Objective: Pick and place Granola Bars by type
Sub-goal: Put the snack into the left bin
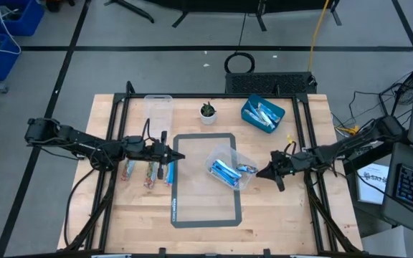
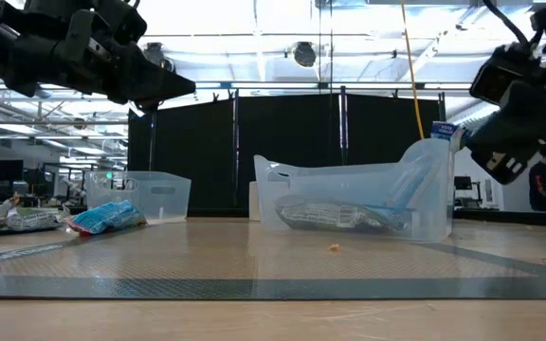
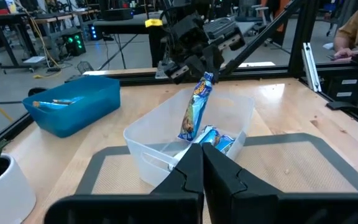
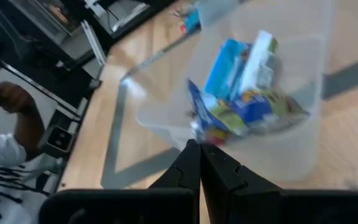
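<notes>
We find the worktop [image 1: 278, 208] carrying, near centre, a clear tub [image 1: 229, 169] of blue Granola Bars [image 1: 226, 173], evidently the sorting point. At one o'clock a blue bin [image 1: 262, 115] holds more; at nine o'clock several lie loose. The left gripper [image 1: 178, 155], fingers pressed together and empty, hovers at the tub's nine o'clock; the right gripper [image 1: 262, 173], likewise shut, at its three o'clock.
</notes>
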Robot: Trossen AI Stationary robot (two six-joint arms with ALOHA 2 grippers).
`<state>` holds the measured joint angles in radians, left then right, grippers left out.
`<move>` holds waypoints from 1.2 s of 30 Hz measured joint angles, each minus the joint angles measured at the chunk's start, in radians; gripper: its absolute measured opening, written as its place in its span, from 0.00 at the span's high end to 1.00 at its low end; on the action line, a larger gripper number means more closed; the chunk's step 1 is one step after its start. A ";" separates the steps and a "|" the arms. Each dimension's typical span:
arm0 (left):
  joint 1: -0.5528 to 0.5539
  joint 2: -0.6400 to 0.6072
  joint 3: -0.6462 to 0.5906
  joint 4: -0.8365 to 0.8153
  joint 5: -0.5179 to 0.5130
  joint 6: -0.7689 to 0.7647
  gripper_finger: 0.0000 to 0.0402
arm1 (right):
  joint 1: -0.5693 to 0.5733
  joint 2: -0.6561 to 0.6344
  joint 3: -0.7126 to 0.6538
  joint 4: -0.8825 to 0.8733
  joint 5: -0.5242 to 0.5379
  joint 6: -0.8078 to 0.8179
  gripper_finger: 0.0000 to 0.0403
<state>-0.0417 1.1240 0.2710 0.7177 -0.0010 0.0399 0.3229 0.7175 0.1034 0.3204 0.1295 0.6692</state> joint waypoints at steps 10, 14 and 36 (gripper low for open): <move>0.000 0.000 0.000 -0.005 0.000 0.000 0.98 | -0.029 0.117 0.035 0.059 0.002 -0.033 1.00; 0.000 0.000 0.000 -0.005 0.000 0.000 0.99 | -0.075 0.167 0.097 0.028 0.001 -0.100 1.00; 0.001 0.000 0.000 -0.006 -0.001 -0.002 0.98 | -0.134 0.352 0.247 0.042 -0.083 -0.352 1.00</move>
<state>-0.0406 1.1240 0.2714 0.7120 -0.0017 0.0383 0.1891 1.0697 0.3508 0.3624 0.0463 0.3172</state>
